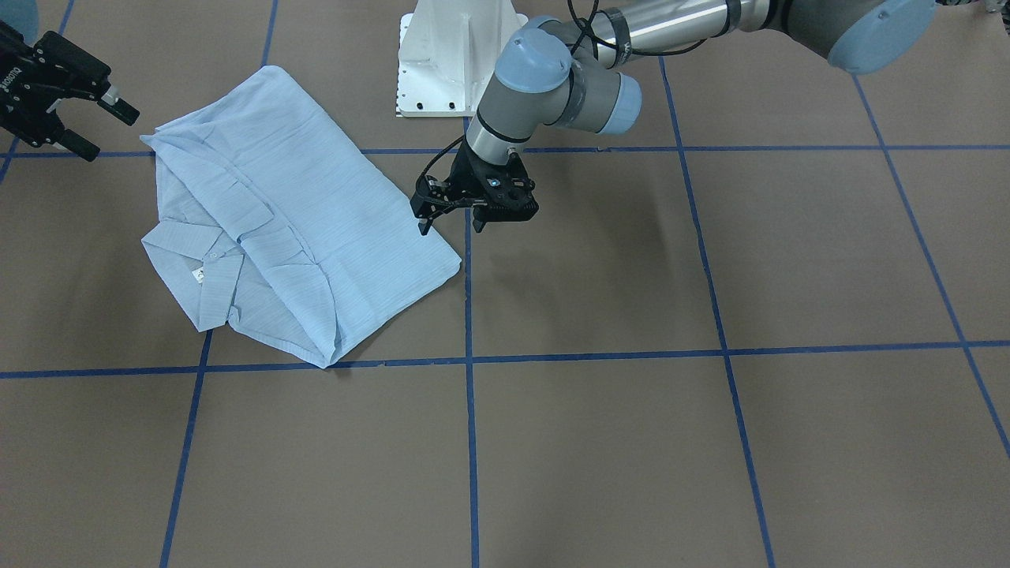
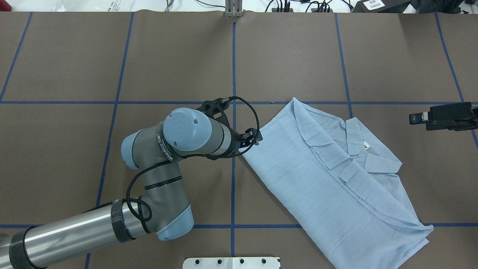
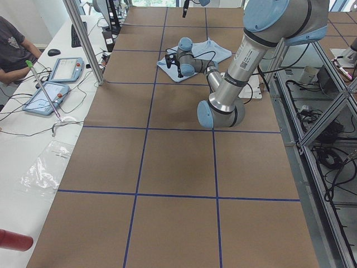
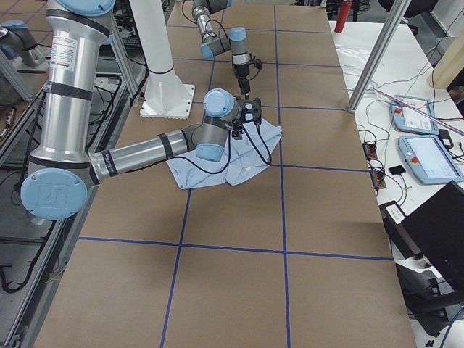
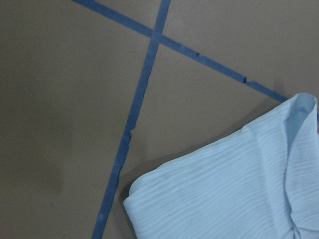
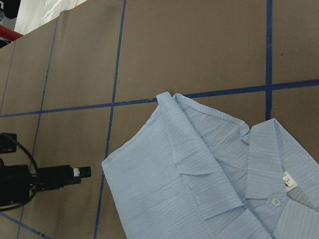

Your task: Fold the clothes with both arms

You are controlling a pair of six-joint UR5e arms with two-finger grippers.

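Note:
The pale-blue striped shirt point(image 1: 316, 197) lies folded on the brown table, collar and buttons up, on the robot's right side point(image 2: 328, 186). My left gripper point(image 1: 450, 228) is open and empty. It hovers just above the table at the shirt's hem-side edge, one fingertip point(image 1: 424, 229) over the fabric border. In the overhead view the wrist hides most of it. The left wrist view shows only the shirt's corner point(image 5: 224, 194) and tape lines. My right gripper point(image 1: 99, 126) is open and empty, raised beyond the shirt's collar-side end point(image 2: 418, 118). The right wrist view looks down on the shirt point(image 6: 164, 189).
The white pedestal base point(image 1: 450, 63) stands at the robot's edge of the table. Blue tape lines point(image 1: 468, 315) grid the brown surface. A side bench holds tablets point(image 3: 64, 70) with a seated person point(image 3: 14, 47) next to it. Cables lie along the far edge point(image 2: 283, 5).

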